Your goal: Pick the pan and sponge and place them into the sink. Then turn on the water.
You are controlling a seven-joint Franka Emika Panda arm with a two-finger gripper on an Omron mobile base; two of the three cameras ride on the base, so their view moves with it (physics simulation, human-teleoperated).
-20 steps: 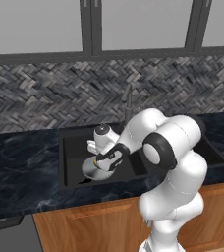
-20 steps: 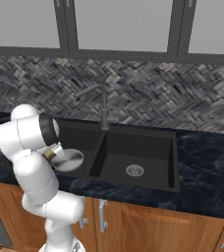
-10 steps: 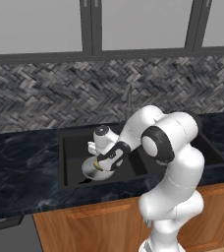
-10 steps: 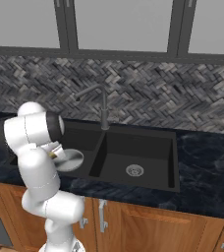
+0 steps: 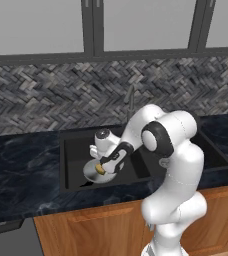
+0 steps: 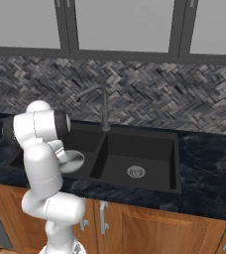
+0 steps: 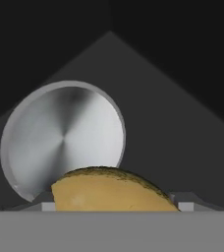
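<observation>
Claw (image 5: 104, 169) still clamps sponge (image 7: 113, 189) over pan (image 7: 62, 139) in sink (image 6: 141, 150), barely shifted vs earlier.

In the hand view the sponge (image 7: 113, 191) sits right at the tool (image 7: 115, 206), and the grey band cuts off its lower part, so the contact of the fingertips with it cannot be made out. It also covers the near rim of the pan (image 7: 62, 140) beyond the tool. From the left base view the sponge (image 5: 100, 170) is only a small yellow speck at the tool (image 5: 104, 169). In the right base view the arm hides much of the pan (image 6: 71, 160) and the sink (image 6: 152, 171) basin around it.
</observation>
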